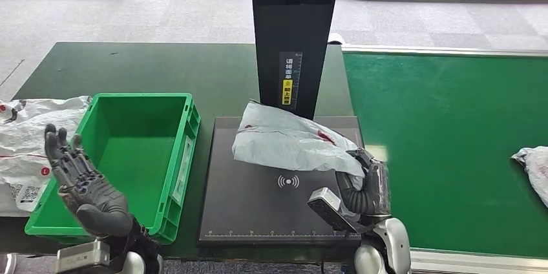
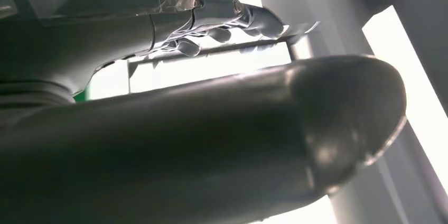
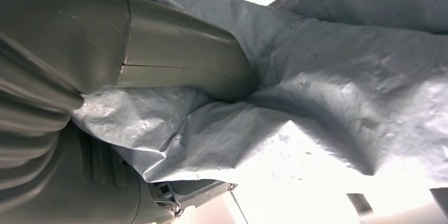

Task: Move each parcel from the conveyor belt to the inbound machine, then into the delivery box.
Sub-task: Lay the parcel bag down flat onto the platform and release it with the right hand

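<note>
While the left hand (image 1: 81, 183) is raised with its fingers spread and nothing in it, near the front left corner of the green box (image 1: 173, 177), the right hand (image 1: 362, 180) grips one grey parcel (image 1: 284, 141) by its near right edge. In the right wrist view the thick thumb (image 3: 185, 57) presses into the crumpled grey plastic of that bag (image 3: 338, 92). This parcel is held up above the black plate of the inbound machine (image 1: 258, 209), over its far half, just in front of the machine's one black upright column (image 1: 294, 28). One green box stands just left of the plate on the dark green surface (image 1: 129, 67). Left of the box lies a heap of white bags (image 1: 26, 138) with labels; how many I cannot tell. To the right, on the bright green conveyor belt (image 1: 446, 125), a second grey parcel (image 1: 533, 167) lies at the picture's edge, well apart from the first. Beyond the surface is grey carpet floor (image 1: 129, 22).
</note>
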Available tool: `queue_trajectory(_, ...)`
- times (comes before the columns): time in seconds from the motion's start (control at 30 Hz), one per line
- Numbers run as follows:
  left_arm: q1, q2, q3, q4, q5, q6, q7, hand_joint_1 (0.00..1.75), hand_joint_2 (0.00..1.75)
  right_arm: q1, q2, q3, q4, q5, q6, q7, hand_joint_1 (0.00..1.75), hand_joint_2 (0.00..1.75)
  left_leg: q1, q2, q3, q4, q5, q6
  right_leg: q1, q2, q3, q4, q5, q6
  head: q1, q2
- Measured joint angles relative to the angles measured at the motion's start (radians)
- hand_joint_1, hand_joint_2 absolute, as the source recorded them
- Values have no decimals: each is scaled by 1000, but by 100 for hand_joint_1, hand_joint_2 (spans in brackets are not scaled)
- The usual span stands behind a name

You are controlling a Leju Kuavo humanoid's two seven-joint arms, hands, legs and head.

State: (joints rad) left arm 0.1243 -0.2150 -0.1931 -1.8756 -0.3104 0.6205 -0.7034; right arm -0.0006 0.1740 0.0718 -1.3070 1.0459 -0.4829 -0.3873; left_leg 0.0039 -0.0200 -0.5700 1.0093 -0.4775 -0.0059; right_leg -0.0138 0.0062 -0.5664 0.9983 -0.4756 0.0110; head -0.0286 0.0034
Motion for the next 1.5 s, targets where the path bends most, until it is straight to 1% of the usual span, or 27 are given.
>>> queue_trajectory(0.03,7,6,-20,-28,-35,42,0,0,0,-12,0,2,25,2,3,1,175,175,0,0,0,0,0,0,0,0,0,0,0,0,0,0)
queue_trajectory(0.07,13,9,-36,-54,-58,61,0,0,0,-22,0,5,50,4,5,2,175,175,0,0,0,0,0,0,0,0,0,0,0,0,0,0)
queue_trajectory(0.13,20,10,-58,-87,-71,69,0,0,0,-35,1,10,87,4,7,2,169,175,0,-1,0,0,0,0,0,0,0,0,0,0,0,0)
queue_trajectory(0.17,22,11,-65,-94,-71,70,0,0,0,-38,2,12,100,4,8,2,152,175,0,-1,0,0,0,0,0,0,0,0,0,0,0,0)
queue_trajectory(0.23,24,12,-69,-96,-58,71,0,0,0,-37,4,15,116,4,13,1,88,175,0,-1,0,0,0,0,0,0,0,0,0,0,0,0)
queue_trajectory(0.27,23,13,-70,-92,-44,72,0,0,0,-36,5,18,119,4,16,1,59,175,0,-1,0,0,0,0,0,0,0,0,0,0,0,0)
queue_trajectory(0.3,22,14,-71,-86,-26,72,1,0,0,-33,6,23,121,2,21,0,44,175,0,0,0,0,0,0,0,0,0,0,0,0,0,0)
queue_trajectory(0.4,17,21,-82,-61,17,72,2,0,0,-21,7,42,122,-10,37,-4,44,175,0,0,0,0,0,0,0,0,0,0,0,0,0,0)
queue_trajectory(0.53,13,30,-91,-40,28,72,2,0,0,-12,7,56,122,-17,43,-7,0,175,0,0,0,0,0,0,0,0,0,0,0,0,0,0)
queue_trajectory(0.63,12,35,-97,-32,38,72,2,0,0,-6,7,61,122,-48,53,-26,0,175,0,0,0,0,0,0,0,1,0,0,0,0,0,0)
queue_trajectory(0.77,12,46,-107,-21,47,72,2,0,0,12,7,70,113,-146,94,-80,0,175,0,0,0,0,0,0,0,1,0,0,0,0,0,0)
queue_trajectory(0.9,7,53,-112,-7,48,72,2,0,0,22,7,79,105,-190,112,-98,0,175,0,0,0,0,0,0,0,1,0,0,0,0,0,0)
queue_trajectory(0.97,3,55,-112,4,48,66,3,0,0,28,7,82,95,-229,137,-117,0,175,0,0,1,0,0,0,0,1,0,0,0,0,0,0)
queue_trajectory(1.13,4,45,-112,62,33,1,3,0,0,81,7,104,10,-369,237,-180,0,175,0,0,0,0,0,0,0,0,0,0,0,0,0,0)
queue_trajectory(1.3,3,-3,-107,131,-39,-29,20,0,0,150,7,114,-122,-541,393,-233,0,175,0,0,0,0,-1,-1,0,0,0,-1,0,0,0,0)
queue_trajectory(1.4,-4,-22,-106,163,-58,-65,50,0,0,183,7,114,-194,-550,436,-250,0,175,0,0,0,0,-1,-1,0,1,0,-1,0,0,0,0)
queue_trajectory(1.5,-20,-26,-106,195,-76,-160,85,0,0,221,6,123,-270,-479,438,-211,0,175,0,0,1,0,-1,-1,0,1,0,-1,0,0,0,0)
